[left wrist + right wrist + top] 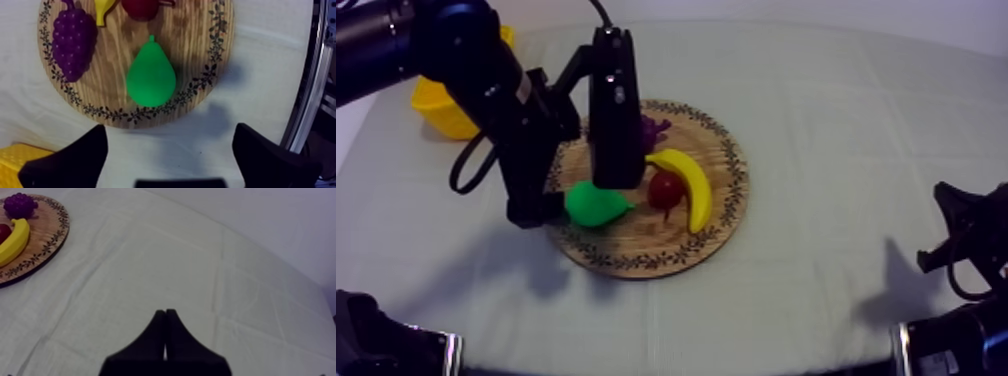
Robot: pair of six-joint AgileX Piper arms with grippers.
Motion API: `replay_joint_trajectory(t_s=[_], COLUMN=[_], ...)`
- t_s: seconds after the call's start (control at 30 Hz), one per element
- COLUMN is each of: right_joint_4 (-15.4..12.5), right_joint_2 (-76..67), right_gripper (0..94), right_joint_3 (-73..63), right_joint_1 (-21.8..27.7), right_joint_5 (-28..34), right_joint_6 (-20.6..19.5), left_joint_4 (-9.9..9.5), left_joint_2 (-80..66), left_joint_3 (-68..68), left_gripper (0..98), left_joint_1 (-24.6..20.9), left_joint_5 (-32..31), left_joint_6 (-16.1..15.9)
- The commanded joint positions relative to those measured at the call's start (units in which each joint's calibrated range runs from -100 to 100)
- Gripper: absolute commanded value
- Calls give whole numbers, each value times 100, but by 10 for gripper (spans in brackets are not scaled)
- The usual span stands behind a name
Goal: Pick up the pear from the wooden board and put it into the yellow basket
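A green pear (598, 204) lies on the near left part of the round wooden board (636, 245), beside a small red fruit (664, 188), a banana (688, 185) and purple grapes (654, 128). My left gripper (575, 196) hangs open above the pear. In the left wrist view the pear (150, 75) lies on the board (195, 45) just ahead of the gap of my left gripper (167, 155), untouched. The yellow basket (441, 105) stands at the far left, partly behind the left arm. My right gripper (961, 240) rests at the right edge, and in its own view the right gripper (165, 333) is shut on nothing.
In the left wrist view the grapes (74, 40), the banana tip (102, 10) and the red fruit (142, 7) lie beyond the pear, and a basket corner (20, 160) shows beside one finger. Bare cloth (856, 150) spreads right of the board.
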Motion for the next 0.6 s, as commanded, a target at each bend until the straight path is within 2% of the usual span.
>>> replay_joint_trajectory(t_s=[0.0, 0.57], right_joint_4=[0, 0], right_joint_2=[-3, -3], right_gripper=[4, 4], right_joint_3=[-2, -2], right_joint_1=[-1, -9], right_joint_5=[2, 2], right_joint_6=[-2, -2], left_joint_4=[12, -1], left_joint_2=[28, 1041], left_joint_3=[21, 470], left_gripper=[961, 966], left_joint_1=[-2, -205], left_joint_5=[-39, -1172], left_joint_6=[-2, 13])
